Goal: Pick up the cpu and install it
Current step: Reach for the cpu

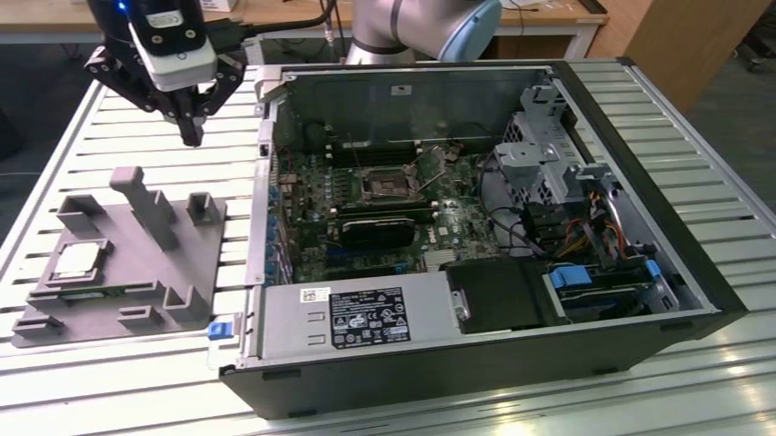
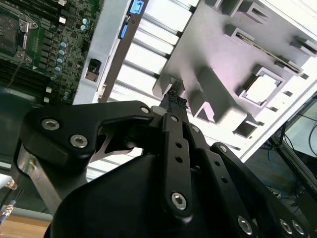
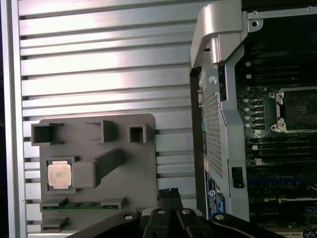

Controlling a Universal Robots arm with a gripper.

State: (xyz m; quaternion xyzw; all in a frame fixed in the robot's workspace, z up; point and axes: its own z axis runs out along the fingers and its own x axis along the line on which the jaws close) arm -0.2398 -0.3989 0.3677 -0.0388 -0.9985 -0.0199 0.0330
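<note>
The claw [image 1: 191, 136] hangs in the air over the slatted worktop [image 1: 61, 163], toward its far edge on the exterior view's left. Its two black fingers are pressed together at the tips with no gap between them, and they grip nothing and touch nothing. In the first wrist view the joined fingertips [image 3: 170, 193] sit above the strip of bare slats between the grey fixture block [image 3: 99, 168] and the side wall of the open computer case [image 1: 485, 372], close to the block's edge.

The cpu [image 1: 79, 261] lies flat in a square recess of the fixture block, pale metal top upward, at the end of the block nearest the worktop's edge on the exterior view's left and well apart from the claw. In both wrist views it shows as a bright square seated in its pocket [image 3: 59, 174] [image 2: 261, 88].

The case lies on its side across the middle of the worktop, just beside the block. Inside it, the motherboard socket [image 1: 391, 186] stands open, its metal frame lifted, and no chip sits in it.
</note>
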